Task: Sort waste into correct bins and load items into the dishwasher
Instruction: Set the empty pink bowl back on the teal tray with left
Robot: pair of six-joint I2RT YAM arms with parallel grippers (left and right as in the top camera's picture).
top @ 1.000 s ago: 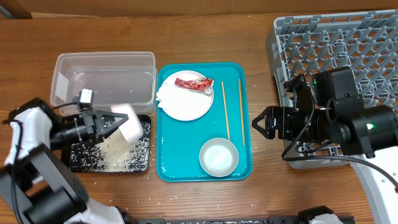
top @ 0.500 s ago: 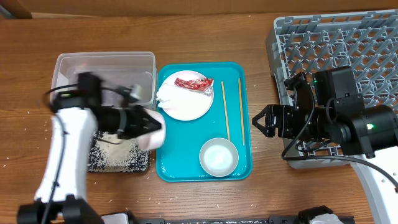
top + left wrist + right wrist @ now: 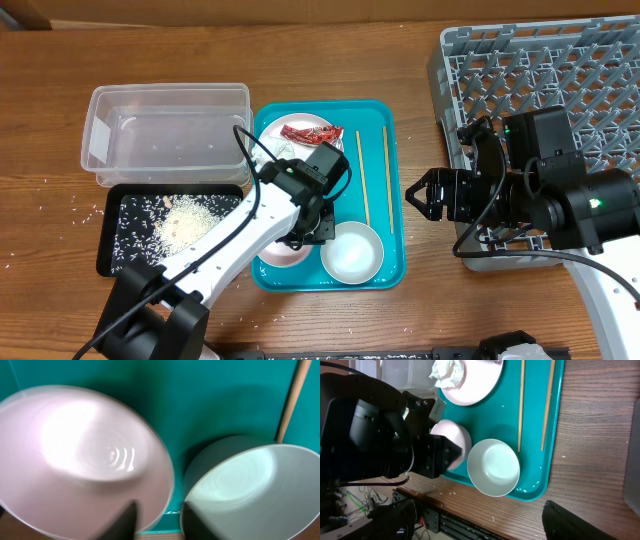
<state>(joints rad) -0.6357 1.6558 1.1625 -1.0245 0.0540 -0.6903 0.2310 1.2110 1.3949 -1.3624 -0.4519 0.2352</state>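
Observation:
My left gripper [image 3: 298, 240] is opening at the rim of a pale pink bowl [image 3: 283, 251], low over the front left of the teal tray [image 3: 395, 265]. The left wrist view shows one finger inside this bowl [image 3: 75, 460], with a white bowl [image 3: 250, 490] beside it. The white bowl [image 3: 352, 252] stands on the tray. My arm partly hides the white plate [image 3: 290, 165], which carries the red wrapper [image 3: 312, 133] and the tissue [image 3: 447, 372]. Two chopsticks [image 3: 362, 175] lie to the right. My right gripper [image 3: 418, 198] is open and empty, between the tray and the dish rack [image 3: 540, 70].
The clear tub [image 3: 165, 135] stands at the back left. In front of it is the black tray [image 3: 115, 235], holding a heap of rice [image 3: 190, 222]. Loose rice grains lie on the wood left of it. The rack fills the right side.
My left arm has swung right from above the black tray to the teal tray, carrying the pink bowl. The rice stays on the black tray. The right arm has not moved.

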